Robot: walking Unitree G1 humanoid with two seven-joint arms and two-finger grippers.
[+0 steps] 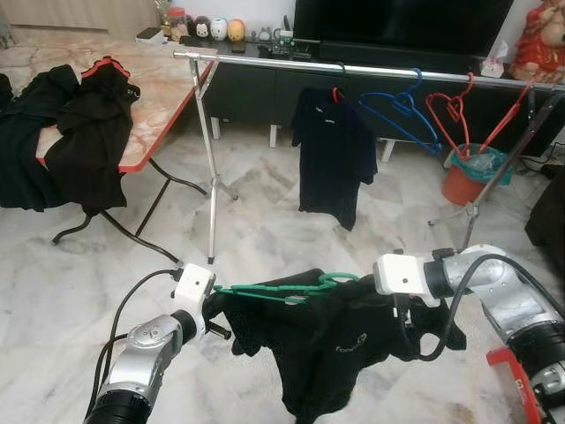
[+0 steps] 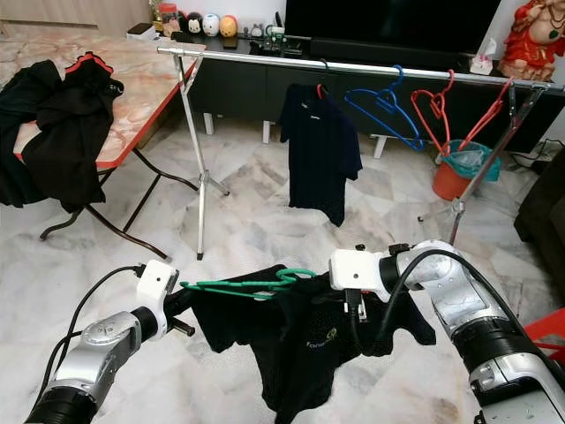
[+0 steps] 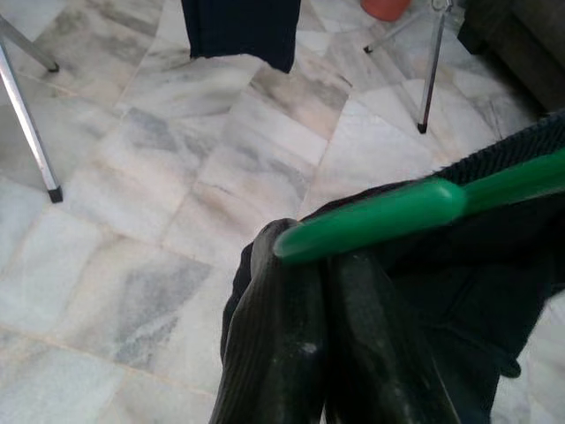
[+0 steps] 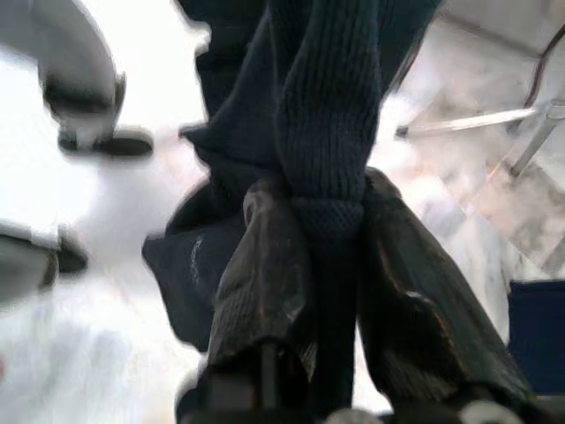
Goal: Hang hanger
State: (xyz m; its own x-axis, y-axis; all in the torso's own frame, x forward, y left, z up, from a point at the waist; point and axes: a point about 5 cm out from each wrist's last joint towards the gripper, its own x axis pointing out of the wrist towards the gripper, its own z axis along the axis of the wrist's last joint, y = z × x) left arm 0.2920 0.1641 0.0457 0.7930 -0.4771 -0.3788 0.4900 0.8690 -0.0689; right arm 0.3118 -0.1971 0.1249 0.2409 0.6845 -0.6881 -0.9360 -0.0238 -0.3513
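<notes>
A green hanger [image 1: 287,288] with a black shirt [image 1: 318,340] draped on it hangs between my two arms, low over the marble floor. My left gripper [image 1: 212,311] is shut on the cloth, with the hanger's left end [image 3: 371,216] lying across the top of its fingers. Shut on the shirt's knit collar [image 4: 327,141] near the hanger's hook is my right gripper [image 1: 375,305]. Ahead stands a metal clothes rail [image 1: 353,69] carrying a dark shirt on a red hanger [image 1: 334,155], an empty blue hanger [image 1: 402,108] and red hangers [image 1: 455,106].
A folding table [image 1: 154,106] with black clothes [image 1: 84,132] piled on it stands at the left. An orange bin [image 1: 468,177] sits behind the rail's right leg, with a dark TV cabinet [image 1: 265,88] along the back wall. A dark sofa edge [image 1: 547,216] is at right.
</notes>
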